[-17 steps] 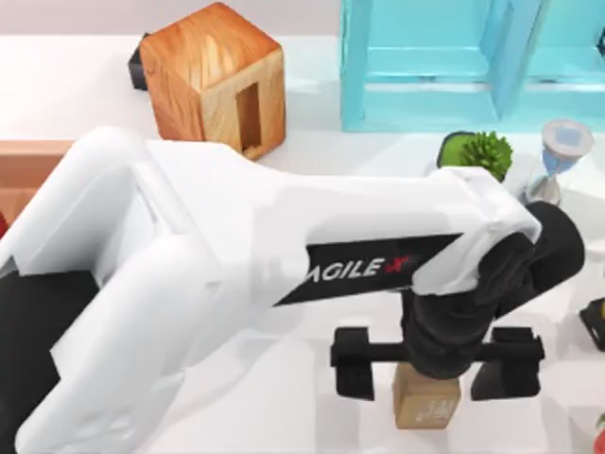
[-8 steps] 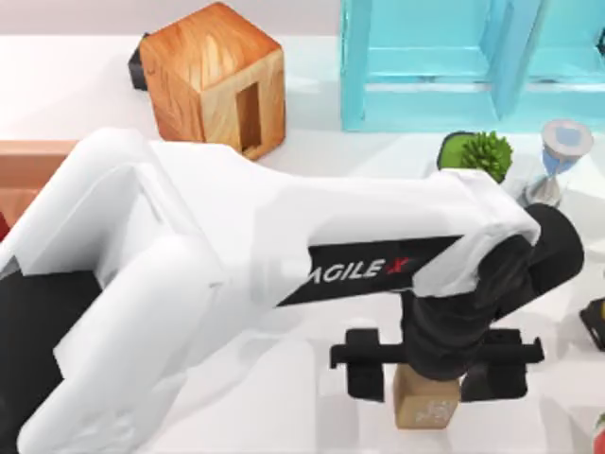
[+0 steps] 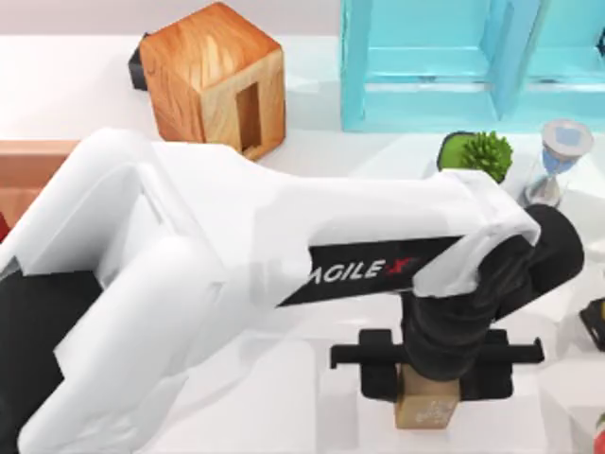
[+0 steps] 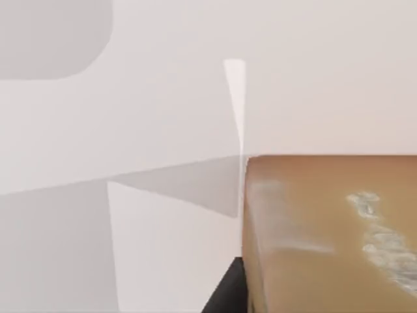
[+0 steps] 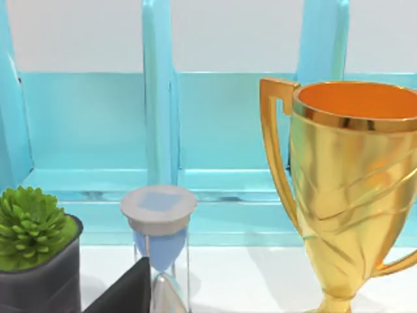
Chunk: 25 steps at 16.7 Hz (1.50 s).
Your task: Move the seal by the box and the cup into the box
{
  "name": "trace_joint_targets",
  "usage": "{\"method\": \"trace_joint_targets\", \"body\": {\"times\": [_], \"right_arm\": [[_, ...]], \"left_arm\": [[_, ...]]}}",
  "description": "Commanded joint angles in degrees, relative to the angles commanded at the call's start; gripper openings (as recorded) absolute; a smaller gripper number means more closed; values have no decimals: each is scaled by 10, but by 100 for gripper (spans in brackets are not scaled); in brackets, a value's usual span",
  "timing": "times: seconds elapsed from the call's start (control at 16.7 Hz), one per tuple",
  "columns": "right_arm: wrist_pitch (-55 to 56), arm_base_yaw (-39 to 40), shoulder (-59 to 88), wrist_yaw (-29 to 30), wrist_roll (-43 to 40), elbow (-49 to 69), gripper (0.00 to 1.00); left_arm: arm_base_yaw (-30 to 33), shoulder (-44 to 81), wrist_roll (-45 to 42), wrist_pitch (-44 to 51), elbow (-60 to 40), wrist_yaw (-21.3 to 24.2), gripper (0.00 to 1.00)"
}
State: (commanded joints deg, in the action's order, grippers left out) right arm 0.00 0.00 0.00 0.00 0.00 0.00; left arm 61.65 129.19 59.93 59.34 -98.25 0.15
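Top view: our left tool point(image 3: 430, 371) sits at about 5 o'clock on the tabletop point(image 3: 76, 85), fingers narrowed to either side of the seal point(image 3: 425, 409), contact unclear. Box point(image 3: 28, 165) edge at 9 o'clock, orange cube point(image 3: 210, 78) at 11.

Left wrist view: seal point(image 4: 332, 235) close up, standing on the tabletop point(image 4: 163, 117).

Right wrist view: turquoise frame point(image 5: 156, 130), hourglass point(image 5: 159, 241), plant pot point(image 5: 36, 261), gold trophy point(image 5: 355, 189); right tool state, cannot tell.

Tan speckled seal point(image 3: 424, 409) stands near the table's front edge, right of centre.
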Motion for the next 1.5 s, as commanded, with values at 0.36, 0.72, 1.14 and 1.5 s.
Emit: {"method": "trace_joint_targets", "body": {"times": [0.36, 0.72, 1.14, 1.5], "right_arm": [[0, 0, 0, 0, 0, 0, 100], [0, 0, 0, 0, 0, 0, 100], [0, 0, 0, 0, 0, 0, 100], [0, 0, 0, 0, 0, 0, 100]], "left_arm": [[0, 0, 0, 0, 0, 0, 0], [-9, -23, -12, 14, 14, 0, 0], [-71, -201, -69, 101, 96, -2, 0], [-80, -228, -80, 118, 108, -2, 0]]}}
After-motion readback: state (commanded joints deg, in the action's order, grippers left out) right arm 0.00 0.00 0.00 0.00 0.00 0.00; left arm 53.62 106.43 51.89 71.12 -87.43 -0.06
